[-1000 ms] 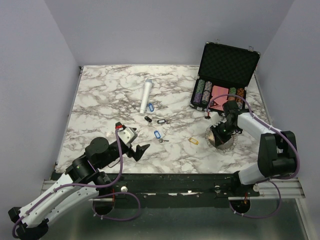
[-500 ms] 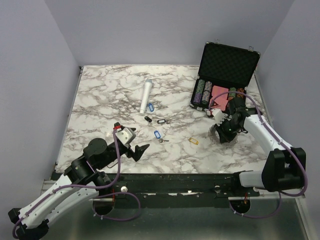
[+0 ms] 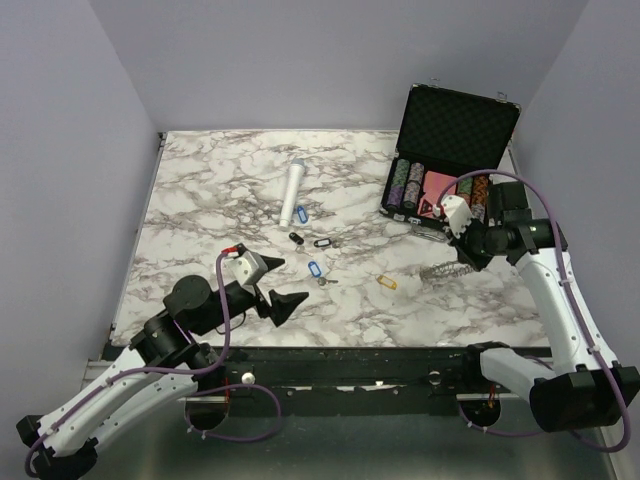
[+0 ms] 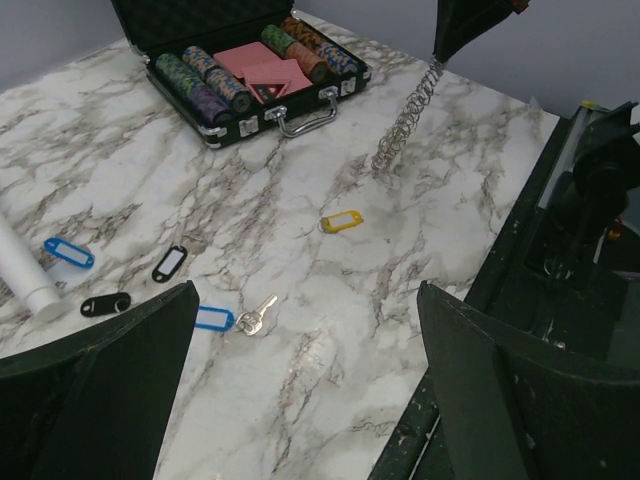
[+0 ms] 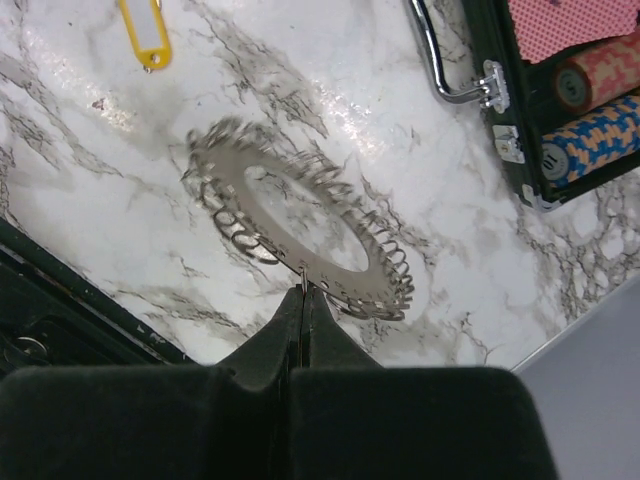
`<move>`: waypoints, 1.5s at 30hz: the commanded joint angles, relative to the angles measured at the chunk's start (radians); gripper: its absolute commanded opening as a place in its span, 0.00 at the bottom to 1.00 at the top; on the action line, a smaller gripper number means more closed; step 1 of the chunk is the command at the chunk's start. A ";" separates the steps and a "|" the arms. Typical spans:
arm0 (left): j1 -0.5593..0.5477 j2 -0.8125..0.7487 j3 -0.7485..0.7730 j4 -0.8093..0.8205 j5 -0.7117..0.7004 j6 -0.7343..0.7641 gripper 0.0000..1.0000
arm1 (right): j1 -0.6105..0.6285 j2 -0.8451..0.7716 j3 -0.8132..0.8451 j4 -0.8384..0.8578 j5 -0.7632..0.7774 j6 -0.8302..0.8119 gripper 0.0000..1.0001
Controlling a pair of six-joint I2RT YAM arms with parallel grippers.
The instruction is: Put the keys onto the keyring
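Note:
The keyring [image 3: 443, 268] is a large toothed metal ring, hanging tilted just above the table at the right. It also shows in the left wrist view [image 4: 404, 118] and the right wrist view [image 5: 345, 268]. My right gripper [image 3: 463, 251] [image 5: 304, 292] is shut on a small loop at its rim. Several keys lie mid-table: a blue-tagged key [image 3: 315, 270] [image 4: 215, 318], a yellow tag [image 3: 387, 282] [image 4: 342, 220], two black tags [image 3: 322, 242] [image 4: 170, 262] and another blue tag [image 3: 301, 213] [image 4: 68, 252]. My left gripper [image 3: 281, 286] [image 4: 308, 292] is open and empty, above the near table edge.
An open black poker-chip case [image 3: 445, 150] [image 4: 240, 70] stands at the back right, just behind the right gripper. A white cylinder [image 3: 292, 193] [image 4: 25, 275] lies behind the keys. The table's front edge and black rail [image 4: 560, 250] are under the left gripper.
My right gripper has lifted the keyring off the table and moved it up and to the right. My left gripper has shifted slightly forward toward the keys.

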 commanded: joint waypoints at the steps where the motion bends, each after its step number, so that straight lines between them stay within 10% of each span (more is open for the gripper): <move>1: 0.005 0.020 0.025 0.081 0.087 -0.095 0.99 | -0.008 -0.042 0.072 -0.031 0.024 -0.010 0.00; 17: 0.003 0.179 0.029 0.295 0.232 -0.170 0.95 | -0.008 -0.022 0.239 -0.137 -0.309 -0.106 0.00; 37: -0.167 0.701 0.118 0.990 0.266 -0.035 0.82 | 0.000 0.016 0.238 -0.335 -0.908 -0.511 0.00; 45: -0.199 0.793 0.160 0.969 0.276 0.049 0.61 | 0.041 -0.010 0.147 -0.335 -1.001 -0.616 0.00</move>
